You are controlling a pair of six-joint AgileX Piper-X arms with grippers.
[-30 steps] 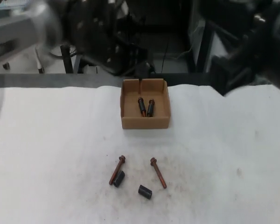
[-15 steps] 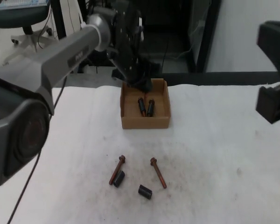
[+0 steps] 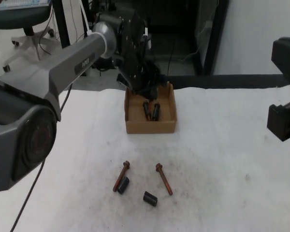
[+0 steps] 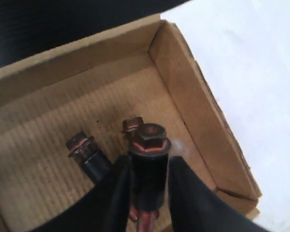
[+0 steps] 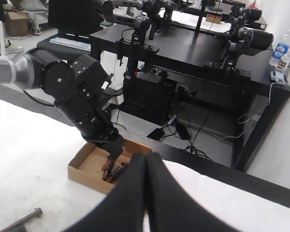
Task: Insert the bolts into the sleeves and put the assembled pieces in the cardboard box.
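The left gripper (image 4: 150, 169) clamps an assembled bolt and sleeve (image 4: 150, 143) over the cardboard box (image 3: 150, 127), upper centre of the high view, where two assembled pieces (image 3: 151, 111) lie. The right gripper (image 5: 146, 162) is pressed together, empty. Loose bolts (image 3: 121, 176) and sleeves (image 3: 150, 198) lie lower centre

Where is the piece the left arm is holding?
In the left wrist view, the assembled piece is clamped in the left gripper over the cardboard box, near two pieces lying inside.
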